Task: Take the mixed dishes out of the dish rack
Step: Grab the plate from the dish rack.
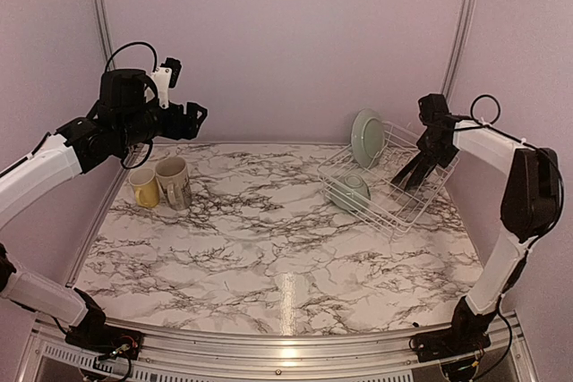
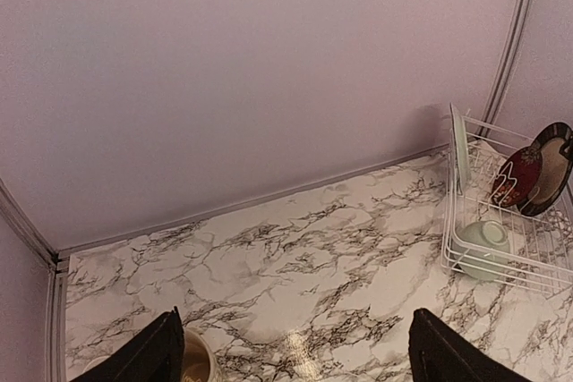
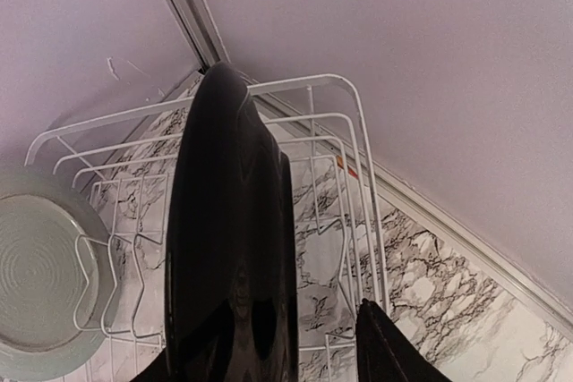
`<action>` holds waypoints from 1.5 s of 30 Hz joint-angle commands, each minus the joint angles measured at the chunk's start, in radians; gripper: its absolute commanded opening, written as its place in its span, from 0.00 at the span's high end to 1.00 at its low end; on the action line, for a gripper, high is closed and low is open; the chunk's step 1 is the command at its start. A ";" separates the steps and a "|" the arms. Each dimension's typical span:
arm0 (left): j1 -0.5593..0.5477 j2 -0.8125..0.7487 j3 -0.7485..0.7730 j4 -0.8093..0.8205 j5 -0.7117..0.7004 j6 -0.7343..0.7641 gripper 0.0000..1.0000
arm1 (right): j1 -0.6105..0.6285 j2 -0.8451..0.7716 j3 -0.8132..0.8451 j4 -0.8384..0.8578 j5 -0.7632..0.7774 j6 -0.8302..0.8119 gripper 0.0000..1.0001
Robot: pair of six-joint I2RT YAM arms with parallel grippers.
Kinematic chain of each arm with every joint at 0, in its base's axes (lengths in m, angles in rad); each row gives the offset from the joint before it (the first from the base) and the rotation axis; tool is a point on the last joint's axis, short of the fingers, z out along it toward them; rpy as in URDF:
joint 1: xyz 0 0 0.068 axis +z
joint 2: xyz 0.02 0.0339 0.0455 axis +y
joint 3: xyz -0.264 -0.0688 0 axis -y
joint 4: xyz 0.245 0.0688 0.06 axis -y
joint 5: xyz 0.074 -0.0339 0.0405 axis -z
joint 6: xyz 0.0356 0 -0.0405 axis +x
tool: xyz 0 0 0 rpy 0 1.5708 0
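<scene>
Right wrist view: the right end effector (image 1: 414, 174) is found inside the dish rack (image 3: 331, 131), its jaws half open and closing on either side of the red plate (image 3: 228, 248), whose black back fills most of the space between them. A gap is seen beside one finger, so no clamp is judged made.

If closure is off-centre, the glossy rim could be squeezed out and dropped onto the wires. A wire could also be pinched with it, and the light rack dragged up on lifting.

The pale-green plate (image 1: 367, 138) just beside could be knocked, or the pale-green bowl (image 1: 349, 191) struck.

Well apart, the left end effector (image 1: 192, 119) is held wide open above the yellow mug (image 1: 143, 188) and cream mug (image 1: 174, 182) on the surface (image 1: 269, 252).
</scene>
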 commanded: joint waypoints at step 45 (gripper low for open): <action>0.021 -0.035 -0.016 0.018 0.024 -0.011 0.11 | 0.067 -0.036 0.181 -0.120 0.163 0.058 1.00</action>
